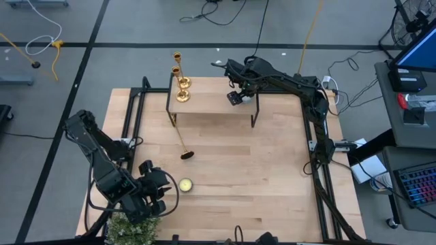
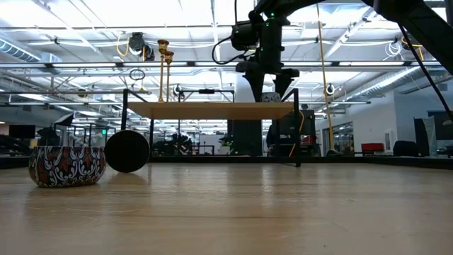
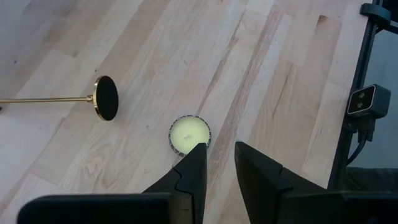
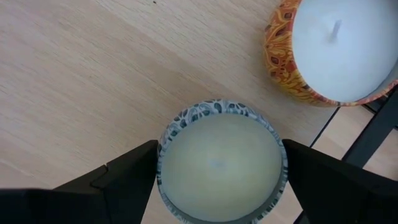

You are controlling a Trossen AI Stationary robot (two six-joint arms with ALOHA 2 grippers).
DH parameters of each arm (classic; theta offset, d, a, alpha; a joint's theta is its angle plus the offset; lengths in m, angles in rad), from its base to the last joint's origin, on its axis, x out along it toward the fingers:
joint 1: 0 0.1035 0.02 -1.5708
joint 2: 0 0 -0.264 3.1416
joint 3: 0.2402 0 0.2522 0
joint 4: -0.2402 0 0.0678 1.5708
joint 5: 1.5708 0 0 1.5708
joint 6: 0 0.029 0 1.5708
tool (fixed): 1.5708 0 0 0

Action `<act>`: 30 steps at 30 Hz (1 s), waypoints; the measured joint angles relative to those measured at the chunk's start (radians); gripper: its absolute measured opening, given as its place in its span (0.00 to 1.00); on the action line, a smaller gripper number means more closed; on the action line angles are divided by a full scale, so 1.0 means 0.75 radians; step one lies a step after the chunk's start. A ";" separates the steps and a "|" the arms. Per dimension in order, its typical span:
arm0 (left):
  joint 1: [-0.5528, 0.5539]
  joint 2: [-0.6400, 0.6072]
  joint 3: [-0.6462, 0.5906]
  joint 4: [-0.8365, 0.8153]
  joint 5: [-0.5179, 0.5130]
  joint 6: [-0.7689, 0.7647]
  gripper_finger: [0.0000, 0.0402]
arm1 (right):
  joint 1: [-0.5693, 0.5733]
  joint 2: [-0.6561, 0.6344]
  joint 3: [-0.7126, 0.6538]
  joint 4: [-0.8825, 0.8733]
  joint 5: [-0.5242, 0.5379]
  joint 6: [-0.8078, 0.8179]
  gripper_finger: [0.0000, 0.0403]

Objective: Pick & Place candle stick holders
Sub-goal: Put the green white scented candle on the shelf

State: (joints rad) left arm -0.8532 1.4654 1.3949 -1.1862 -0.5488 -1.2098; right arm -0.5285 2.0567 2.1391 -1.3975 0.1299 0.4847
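Note:
Two gold candle stick holders (image 1: 181, 80) stand upright on their bases at the left end of a raised wooden shelf (image 1: 211, 105); they also show in the low view (image 2: 164, 71). A third holder (image 1: 181, 144) lies on its side on the table, its base (image 3: 107, 98) toward the near edge and its stem running under the shelf. My right gripper (image 1: 237, 96) is over the shelf's right part, shut on a patterned candle tin (image 4: 221, 165). My left gripper (image 3: 219, 163) is open and empty, near the table's near left, just short of another candle tin (image 3: 189, 134). My right gripper pinches the candle tin's round side wall (image 4: 163, 155) between its two fingers, one on each opposite side. The fingers come from above, pointing down. The tin is upright with its wax facing up; whether it rests on the shelf or hangs just above, I cannot tell.
An orange-patterned tin with a white candle (image 4: 336, 50) sits on the shelf close beside the held tin, near the shelf's edge and a black leg (image 4: 367, 134). A green plant (image 1: 133, 228) is at the near left corner. Black frame rails (image 1: 320, 163) run along the table's sides.

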 joint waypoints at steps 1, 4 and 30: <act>0.000 0.000 0.000 0.000 0.000 0.000 0.22 | 0.000 -0.001 0.000 0.000 0.000 0.000 0.83; 0.000 0.000 0.000 0.000 0.000 -0.002 0.22 | 0.000 -0.001 0.000 -0.001 0.000 0.000 0.83; 0.001 0.000 0.000 0.000 -0.005 0.002 0.22 | -0.018 -0.255 0.024 0.038 -0.110 -0.017 0.83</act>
State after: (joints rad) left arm -0.8524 1.4654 1.3949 -1.1860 -0.5522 -1.2083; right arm -0.5420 1.8654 2.1571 -1.3687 0.0471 0.4720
